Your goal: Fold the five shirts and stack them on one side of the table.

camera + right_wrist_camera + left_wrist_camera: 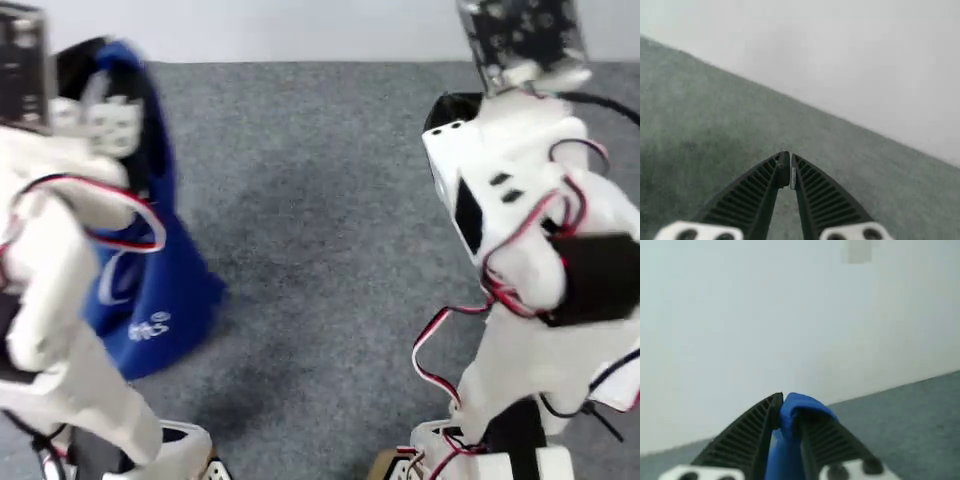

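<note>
A blue shirt [150, 290] with white print hangs from the raised left arm at the left of the high view, its lower part bunched on the grey table [320, 220]. In the left wrist view my left gripper [789, 405] is shut on a fold of the blue shirt [802, 407], held up high against the pale wall. My right gripper [788, 161] is shut with nothing between its black ribbed fingers, raised above the grey table [700, 115] and aimed toward the far edge. The right arm [520, 230] stands tall at the right of the high view.
Grey felt-like cloth covers the whole table, with open room in the middle between the arms. A pale wall [300, 25] runs along the far edge. Red, white and black cables [440, 340] loop off the right arm.
</note>
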Controlling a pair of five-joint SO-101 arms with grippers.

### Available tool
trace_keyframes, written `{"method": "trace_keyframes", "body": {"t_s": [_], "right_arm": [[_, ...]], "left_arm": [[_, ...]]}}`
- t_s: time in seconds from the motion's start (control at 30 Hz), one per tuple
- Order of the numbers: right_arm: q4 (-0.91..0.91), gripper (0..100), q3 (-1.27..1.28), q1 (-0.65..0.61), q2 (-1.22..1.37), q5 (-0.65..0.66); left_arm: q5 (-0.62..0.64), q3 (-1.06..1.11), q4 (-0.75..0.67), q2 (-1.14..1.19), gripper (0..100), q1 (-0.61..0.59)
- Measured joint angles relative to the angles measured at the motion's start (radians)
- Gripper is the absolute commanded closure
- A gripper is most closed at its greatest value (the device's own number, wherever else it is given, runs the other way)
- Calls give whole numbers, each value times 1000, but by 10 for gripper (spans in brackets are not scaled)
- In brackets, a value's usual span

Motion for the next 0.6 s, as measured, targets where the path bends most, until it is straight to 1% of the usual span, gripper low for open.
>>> {"method": "trace_keyframes", "body": {"t_s": [0.1, 0.23, 0.3, 0.43, 0.5, 0.6], "right_arm": [[0, 989, 37, 2, -2, -2], [0, 989, 115, -3, -8, -2], [0, 989, 160, -2, -21, -2], [0, 987, 241, -26, -34, -2], [0, 987, 299, -64, -34, -2], [0, 986, 422, -143, -34, -2]], "left_arm": [[0, 8, -57, 2, 995, 94], [0, 28, -63, 0, 995, 117], [0, 57, -43, 0, 995, 89], [0, 150, 48, 0, 995, -17], [-6, 233, 92, 0, 995, -77], [-66, 404, 121, 0, 995, -170]]}}
